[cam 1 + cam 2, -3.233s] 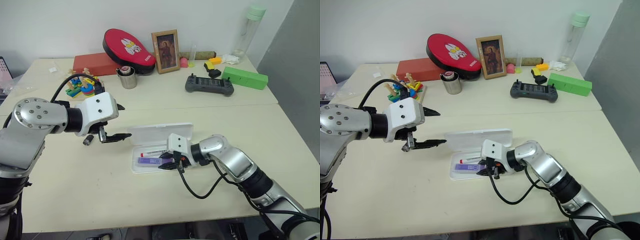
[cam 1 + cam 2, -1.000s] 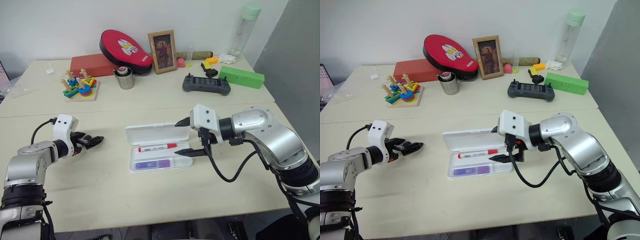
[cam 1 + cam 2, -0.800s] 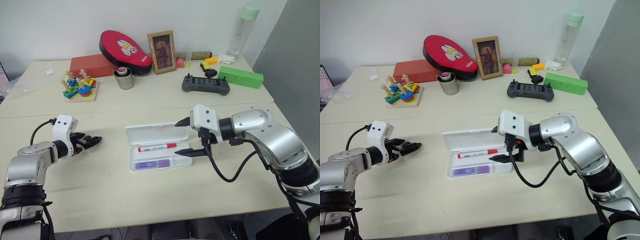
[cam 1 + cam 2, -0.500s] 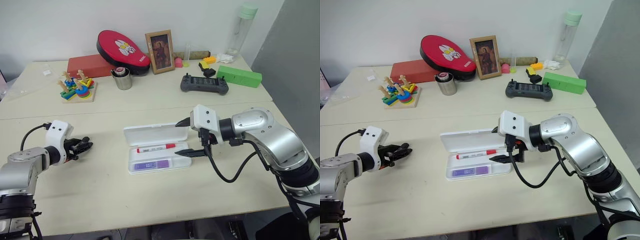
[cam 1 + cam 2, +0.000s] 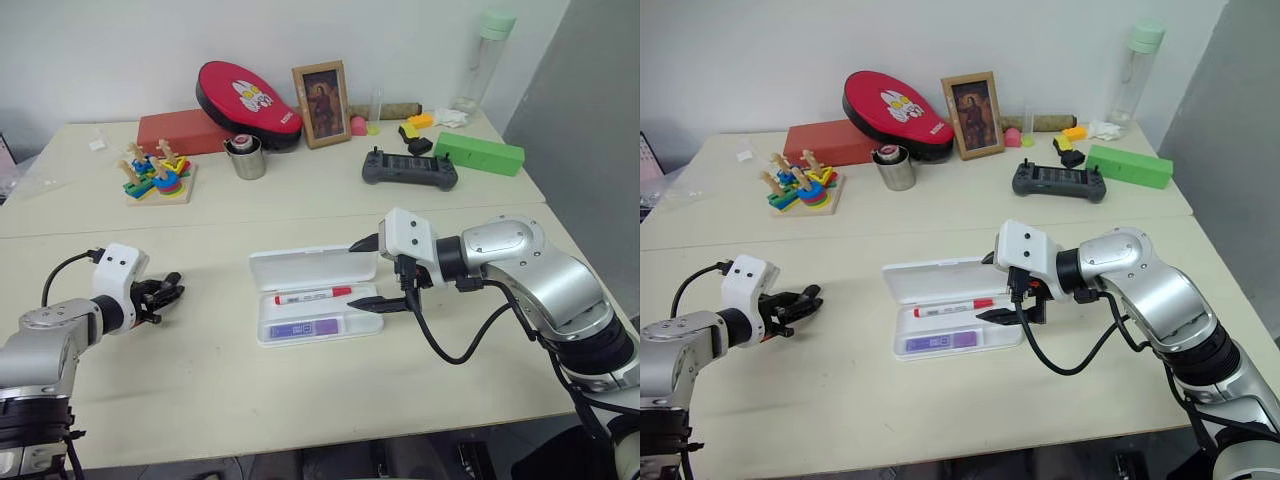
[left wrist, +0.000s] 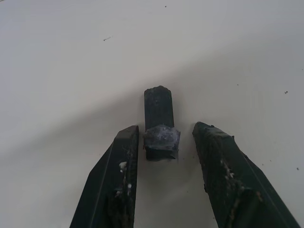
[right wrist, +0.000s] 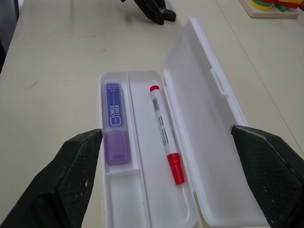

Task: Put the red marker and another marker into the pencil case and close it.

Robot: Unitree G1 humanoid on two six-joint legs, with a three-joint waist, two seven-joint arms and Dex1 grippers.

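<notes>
The white pencil case [image 5: 372,265] lies open in the middle of the table, lid flat toward the far side. In its tray lie the red marker [image 5: 313,295] and, in the nearer slot, the purple marker [image 5: 305,327]. My right gripper [image 5: 352,273] hovers open at the case's right end, one finger over the lid, the other by the tray. In the right wrist view the red marker [image 7: 164,133] and purple marker [image 7: 114,123] rest side by side. At the table's left, my left gripper [image 6: 164,135] has its fingers narrowed around a small black cylinder [image 6: 160,128], with a gap on one side.
Along the far side stand a wooden stacking toy [image 5: 160,178], a metal cup [image 5: 246,157], a red box [image 5: 180,130], a red oval pad [image 5: 245,100], a picture frame [image 5: 322,90], a black controller [image 5: 410,168], a green box [image 5: 478,153] and a bottle [image 5: 488,50].
The left gripper's fingers have drawn in from wide open around the black cylinder, and that hand has come down to the table and moved left. The right arm has risen and opened its gripper.
</notes>
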